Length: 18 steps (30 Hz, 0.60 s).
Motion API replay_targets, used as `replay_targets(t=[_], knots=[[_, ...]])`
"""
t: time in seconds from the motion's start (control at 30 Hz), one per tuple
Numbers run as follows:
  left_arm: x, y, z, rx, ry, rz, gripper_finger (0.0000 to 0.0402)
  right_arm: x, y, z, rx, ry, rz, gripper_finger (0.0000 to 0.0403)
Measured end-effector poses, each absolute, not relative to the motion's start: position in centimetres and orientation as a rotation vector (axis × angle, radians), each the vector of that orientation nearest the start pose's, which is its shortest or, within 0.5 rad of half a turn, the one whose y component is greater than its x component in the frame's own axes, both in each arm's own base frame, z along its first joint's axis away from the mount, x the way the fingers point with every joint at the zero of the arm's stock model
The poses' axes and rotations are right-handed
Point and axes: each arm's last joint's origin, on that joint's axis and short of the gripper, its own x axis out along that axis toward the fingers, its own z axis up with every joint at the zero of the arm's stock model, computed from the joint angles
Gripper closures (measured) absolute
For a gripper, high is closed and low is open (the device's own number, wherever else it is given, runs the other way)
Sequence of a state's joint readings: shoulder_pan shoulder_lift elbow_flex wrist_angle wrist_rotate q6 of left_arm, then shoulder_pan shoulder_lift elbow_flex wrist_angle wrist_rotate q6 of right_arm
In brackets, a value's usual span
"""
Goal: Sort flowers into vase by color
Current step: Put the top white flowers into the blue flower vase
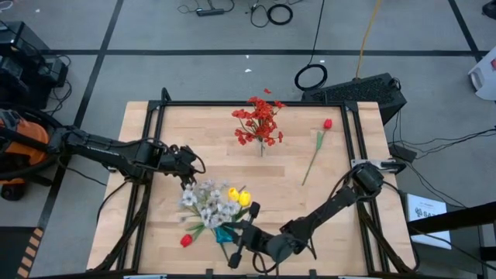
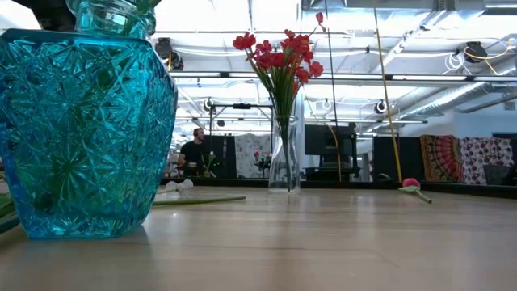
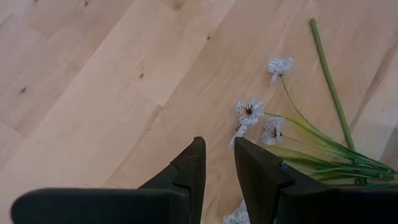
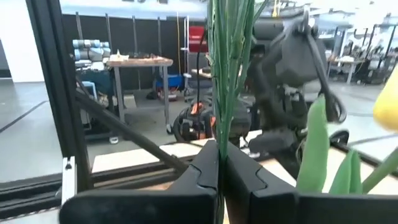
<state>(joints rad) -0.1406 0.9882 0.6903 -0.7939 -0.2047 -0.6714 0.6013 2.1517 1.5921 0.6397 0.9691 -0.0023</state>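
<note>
Where the table's near edge meets the low view, a blue cut-glass vase (image 2: 85,129) fills the left of the picture, its faceted wall sharp with star patterns and its mouth cut off at the top. From above, this vase is mostly hidden under flower heads, and only a scrap of blue shows. The right gripper (image 1: 249,219) sits just beside it, fingers pressed together on a bunch of thin green stems (image 4: 225,68), as its wrist view shows. Yellow tulip buds (image 1: 239,197) and pale sprays (image 1: 205,201) crowd above the vase, and a red bud (image 1: 186,241) lies low to their left.

The left gripper (image 1: 188,180) hovers at the pale sprays' edge, fingers (image 3: 189,171) slightly apart with nothing between them and bare wood showing in the gap. Small white papery blooms (image 3: 250,111) lie just ahead of it on the planks.

Farther back, a slim clear vase (image 2: 284,158) stands upright holding red clustered sprays (image 1: 259,121). A single red bud on a long stem (image 1: 318,149) lies flat on the wooden table (image 1: 178,132), well to the right.
</note>
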Motion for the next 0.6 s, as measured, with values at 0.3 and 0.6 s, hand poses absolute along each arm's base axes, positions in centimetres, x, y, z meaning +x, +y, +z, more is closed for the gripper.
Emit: replay_targets(t=[0.3, 0.6], knots=[[17.0, -2.2, 22.4, -0.403, 1.008, 0.391, 0.0311, 42.0, 25.2, 24.4, 0.067, -0.010, -0.373, 0.0402], [16.9, -2.2, 22.4, -0.401, 1.008, 0.386, 0.0311, 42.1, 25.1, 23.5, 0.114, 0.054, -0.307, 0.0398]])
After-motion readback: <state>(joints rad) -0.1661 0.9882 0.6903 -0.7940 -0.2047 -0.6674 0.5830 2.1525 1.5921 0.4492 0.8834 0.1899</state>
